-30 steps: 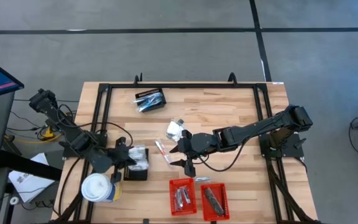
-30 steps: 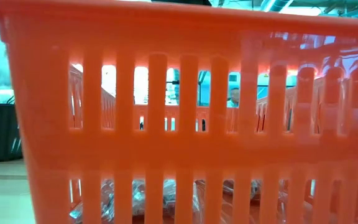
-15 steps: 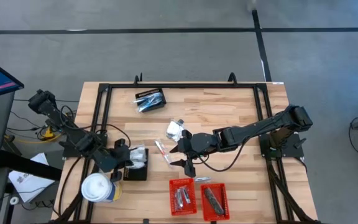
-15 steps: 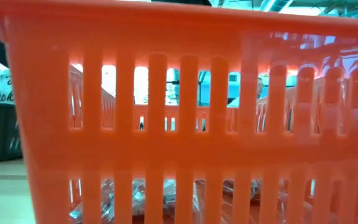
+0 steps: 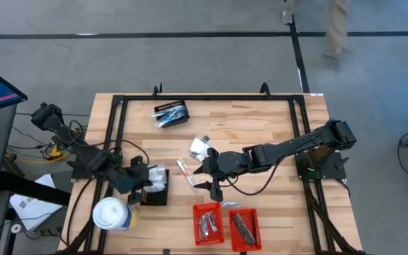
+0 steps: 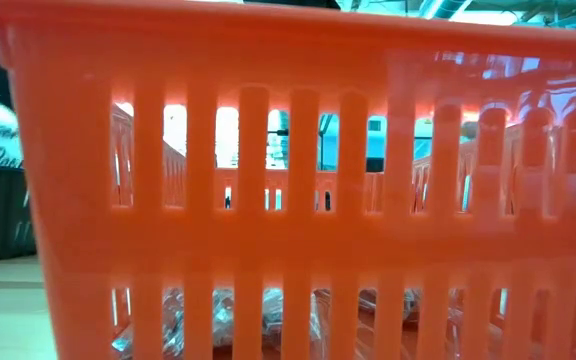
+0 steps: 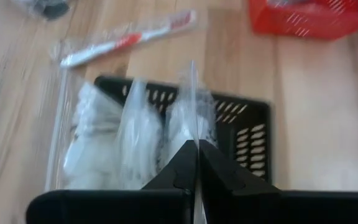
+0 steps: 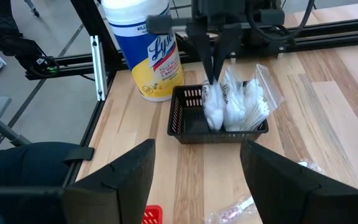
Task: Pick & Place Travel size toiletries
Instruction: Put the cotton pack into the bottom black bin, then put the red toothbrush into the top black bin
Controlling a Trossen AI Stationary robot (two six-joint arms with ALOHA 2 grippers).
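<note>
Here the left gripper (image 7: 196, 163) is pinched shut on the edge of a clear-wrapped white packet (image 7: 188, 118), which hangs into the small black slotted basket (image 7: 247, 134) beside other white packets (image 7: 95, 146). The thin film could slip free, or cling to the fingers on release and drag the packet out. The right gripper (image 5: 212, 178) hovers mid-table, wide open and empty, near a thin red-and-white wrapped stick (image 5: 183, 170).
</note>
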